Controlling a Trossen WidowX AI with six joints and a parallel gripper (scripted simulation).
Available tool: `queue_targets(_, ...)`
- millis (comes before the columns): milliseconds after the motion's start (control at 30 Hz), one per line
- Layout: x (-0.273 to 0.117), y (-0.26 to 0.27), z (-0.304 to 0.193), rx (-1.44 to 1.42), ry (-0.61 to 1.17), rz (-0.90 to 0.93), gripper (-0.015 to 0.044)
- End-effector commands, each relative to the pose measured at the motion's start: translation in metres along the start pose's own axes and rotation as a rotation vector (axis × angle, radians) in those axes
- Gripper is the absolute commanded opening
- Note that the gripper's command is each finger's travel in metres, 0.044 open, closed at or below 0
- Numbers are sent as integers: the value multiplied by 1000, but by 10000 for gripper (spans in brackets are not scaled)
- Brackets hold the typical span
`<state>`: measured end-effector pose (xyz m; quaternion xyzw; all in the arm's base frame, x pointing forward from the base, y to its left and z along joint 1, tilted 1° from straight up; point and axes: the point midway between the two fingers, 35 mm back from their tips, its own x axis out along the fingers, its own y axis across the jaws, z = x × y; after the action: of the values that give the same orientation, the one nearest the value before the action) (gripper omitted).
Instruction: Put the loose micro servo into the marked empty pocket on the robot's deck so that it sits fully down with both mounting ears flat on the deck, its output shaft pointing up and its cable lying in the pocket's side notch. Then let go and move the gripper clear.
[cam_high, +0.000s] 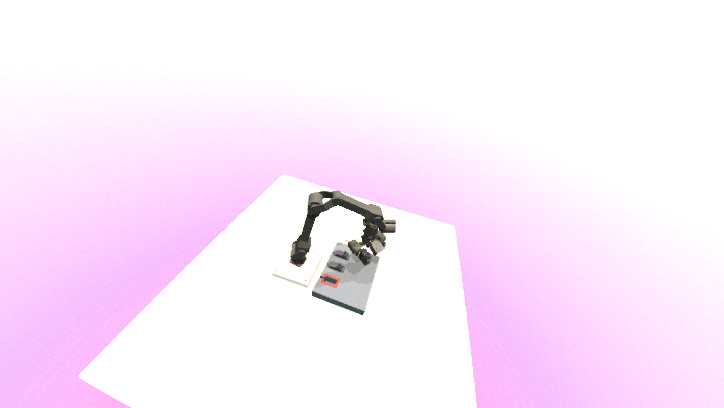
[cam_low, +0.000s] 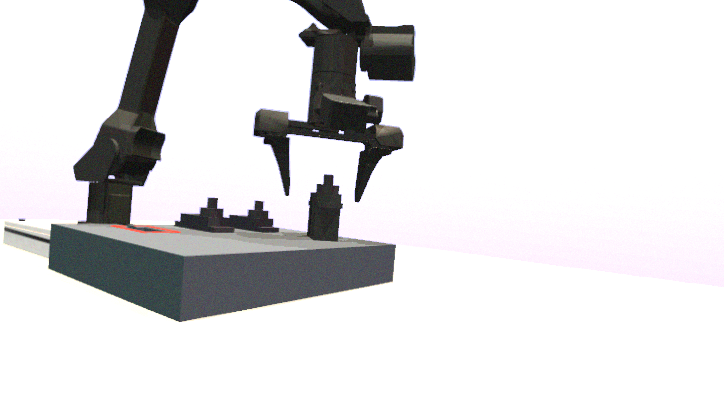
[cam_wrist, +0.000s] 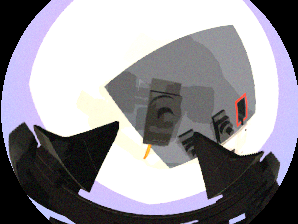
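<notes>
The loose dark servo (cam_high: 364, 256) (cam_low: 324, 220) (cam_wrist: 156, 136) stands upright with its output shaft up on the grey deck (cam_high: 349, 293) (cam_low: 202, 244) (cam_wrist: 200, 60), near the deck's far end from the pocket. Its orange cable (cam_wrist: 147, 151) sticks out at one end in the wrist view. The empty pocket (cam_high: 330, 279) (cam_low: 144, 228) (cam_wrist: 241, 108) is dark with a red outline. My gripper (cam_low: 322, 198) (cam_wrist: 157, 130) is open, pointing down over the loose servo. In the exterior view its fingertips appear on either side of the servo's upper part, with gaps; exact depth is unclear.
Two seated servos, one (cam_high: 335, 265) (cam_low: 207, 221) (cam_wrist: 222, 126) nearer the pocket and another (cam_high: 341, 253) (cam_low: 255, 223) (cam_wrist: 188, 142) beyond it, rise between the pocket and the loose servo. The arm's white base plate (cam_high: 293, 276) lies beside the deck.
</notes>
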<state>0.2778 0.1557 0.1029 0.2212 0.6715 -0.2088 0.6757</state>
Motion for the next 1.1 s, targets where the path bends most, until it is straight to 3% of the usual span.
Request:
queue_targets(0, 3, 0, -1, 4, 3, 2, 387)
queue_targets(333, 3, 0, -1, 4, 3, 2, 125)
queue_targets(533, 3, 0, -1, 4, 3, 2, 85)
queue_targets(633, -1, 0, 0, 4, 3, 2, 6)
queue_targets(833, -25, -5, -3, 4, 3, 1, 0)
queue_targets(1067, -27, -8, -4, 4, 4, 1, 0)
